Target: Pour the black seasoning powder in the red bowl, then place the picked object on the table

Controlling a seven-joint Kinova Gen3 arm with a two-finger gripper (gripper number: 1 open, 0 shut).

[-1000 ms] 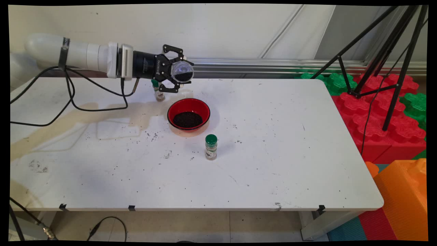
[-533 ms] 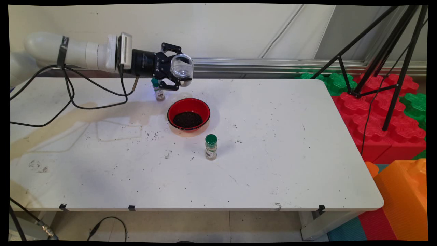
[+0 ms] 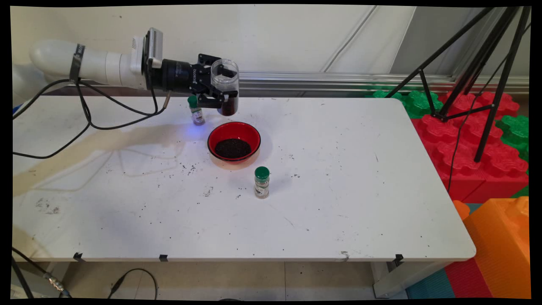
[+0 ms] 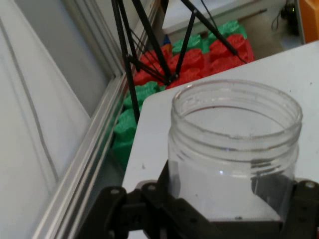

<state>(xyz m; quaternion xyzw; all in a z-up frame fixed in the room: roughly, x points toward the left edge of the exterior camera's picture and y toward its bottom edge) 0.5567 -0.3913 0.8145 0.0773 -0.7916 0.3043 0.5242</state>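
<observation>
Jar up in the air, clamped between the fingers of the gripper above the far side of the table. It's clear plastic, lid off, nearly upright with the mouth on top, and empty. From the hand camera the jar fills the view: wide threaded rim, see-through wall, black fingers pressed against both sides of it.

Just below and a touch nearer sits the red bowl, dark grains heaped in its middle. The jar hangs over the bowl's far rim, not touching it. Beside the gripper, to the picture's left, stands a small green-capped shaker on the table. A second shaker, green cap too, stands upright on the near side of the bowl, apart from it. Dark specks lie scattered across the tabletop around the bowl.
</observation>
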